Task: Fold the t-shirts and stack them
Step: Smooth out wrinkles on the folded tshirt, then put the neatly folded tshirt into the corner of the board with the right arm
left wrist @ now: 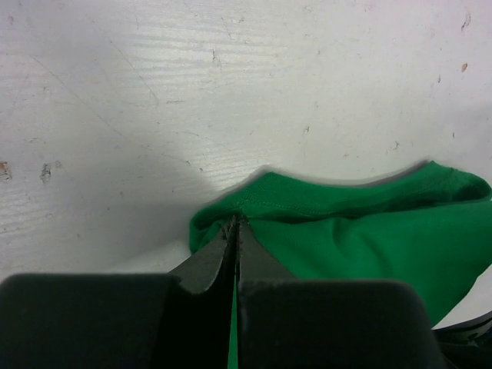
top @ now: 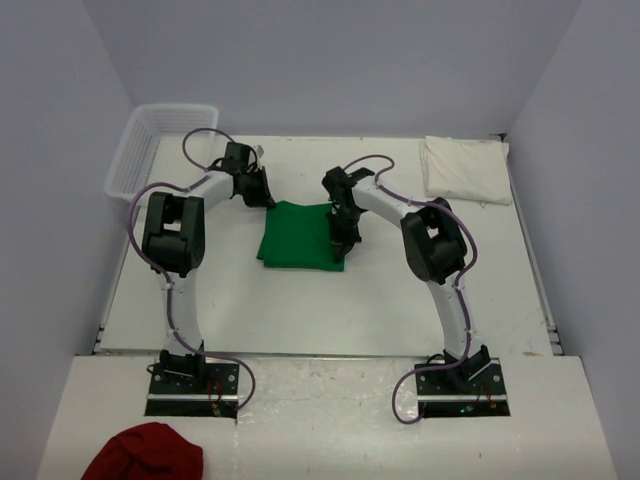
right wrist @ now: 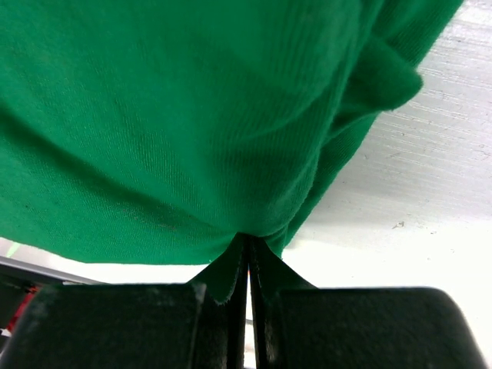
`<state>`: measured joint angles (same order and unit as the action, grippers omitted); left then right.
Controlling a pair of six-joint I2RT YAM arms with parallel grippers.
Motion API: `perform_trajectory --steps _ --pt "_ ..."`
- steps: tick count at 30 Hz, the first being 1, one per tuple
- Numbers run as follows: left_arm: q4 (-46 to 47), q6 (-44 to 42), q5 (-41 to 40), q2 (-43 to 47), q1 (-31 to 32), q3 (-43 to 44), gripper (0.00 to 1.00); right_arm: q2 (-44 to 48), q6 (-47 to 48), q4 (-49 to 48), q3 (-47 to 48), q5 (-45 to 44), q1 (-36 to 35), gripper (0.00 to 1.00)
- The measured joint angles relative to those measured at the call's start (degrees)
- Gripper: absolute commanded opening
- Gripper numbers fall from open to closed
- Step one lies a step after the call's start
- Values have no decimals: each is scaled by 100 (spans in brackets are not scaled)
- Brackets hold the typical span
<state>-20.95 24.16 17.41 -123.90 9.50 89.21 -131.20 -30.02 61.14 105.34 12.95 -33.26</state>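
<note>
The green t-shirt (top: 298, 236) lies in the middle of the table (top: 330, 310), between the 2 arms. It is folded into a compact, roughly rectangular packet, with layers that show along its near edge.

The left gripper (left wrist: 235, 223) is at the far left corner of this packet. Its 2 fingers are pressed together and a thin strip of green cloth shows between them, so it pinches the edge of the green t-shirt. Beside its tip, the cloth makes a small rounded bulge above the white table surface.

The right gripper (right wrist: 247, 240) is at the right side of the packet, near its near right corner. Its jaws are also closed tight. The green cloth is drawn to a point exactly where the fingertips meet, and a small flap lies on one finger, so it grips the same t-shirt. In the right wrist view the cloth fills most of the picture and hangs in folds. It seems a little lifted from the table there, but I cannot say this for sure.

The cream-white t-shirt (top: 465, 170) lies folded in the far right corner of the table, well apart from the green one and from both grippers.

A white plastic basket (top: 152, 145) stands at the far left corner. A dark red cloth (top: 143, 455) lies crumpled on the near ledge, left of the left arm base.
</note>
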Motion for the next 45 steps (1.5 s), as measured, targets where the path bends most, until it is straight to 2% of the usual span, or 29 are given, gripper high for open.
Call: perform_trajectory --steps 9,12,16,17,18,21,26,32,37,45 --pt "-26 2 -131 358 0 -214 0 219 205 -70 85 -13 0 0" --pt "-55 11 -240 828 0 -398 0 494 240 -26 332 -76 0 8" --pt "-76 20 -339 1587 26 -527 0 1075 293 48 557 -201 2 34" --pt "-72 20 -352 1735 44 -527 0 1207 319 81 575 -210 26 44" --pt "-79 22 -358 1878 72 -527 0 1335 343 118 595 -203 39 64" --pt "-92 31 -345 2083 227 -533 0 1528 369 151 608 -129 170 99" --pt "-267 55 -85 1996 675 -625 0 1482 389 -20 433 299 721 99" --pt "-577 94 116 1646 1128 -616 0 1161 367 -756 -247 1027 1333 98" --pt "-841 118 122 1384 1156 -417 0 704 361 -1300 -584 1547 1368 94" --pt "-1202 120 -103 997 1154 -122 0 588 208 -1912 -1213 1998 1294 94"
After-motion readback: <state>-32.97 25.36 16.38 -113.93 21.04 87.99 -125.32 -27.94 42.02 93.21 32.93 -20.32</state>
